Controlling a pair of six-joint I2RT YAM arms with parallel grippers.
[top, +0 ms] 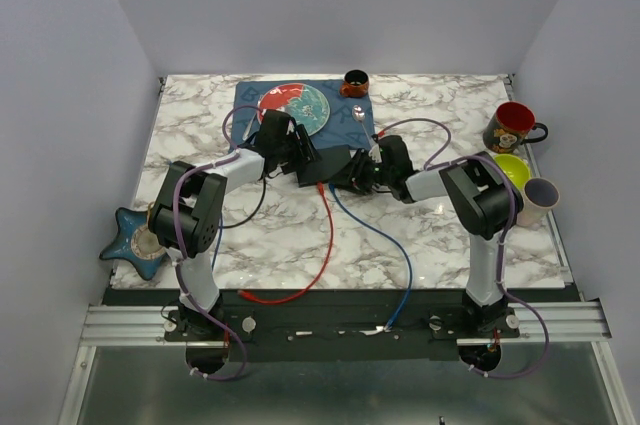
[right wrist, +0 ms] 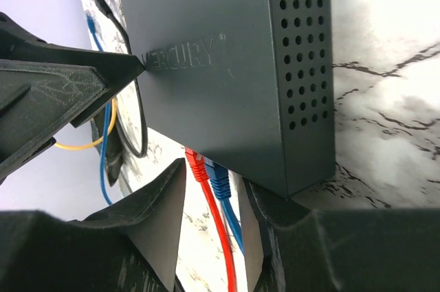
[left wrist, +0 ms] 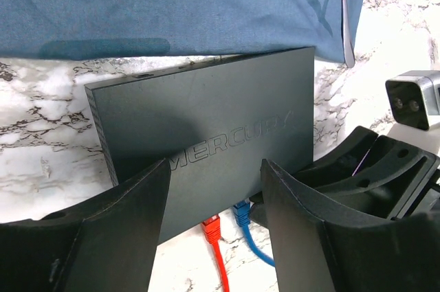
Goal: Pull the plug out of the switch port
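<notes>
Marble-veined white table (top: pixel 280 255) bearing the switch (left wrist: pixel 206 113), enclosed by pale lilac walls (top: pixel 350 5)

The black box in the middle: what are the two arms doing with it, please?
Both arms are working at the switch. The red plug and the blue plug both sit in its ports. The right pincer is open, one finger on either side of these two plugs. The left pincer, also open, stands over the top of the switch. Nothing is pulled out yet.
</notes>
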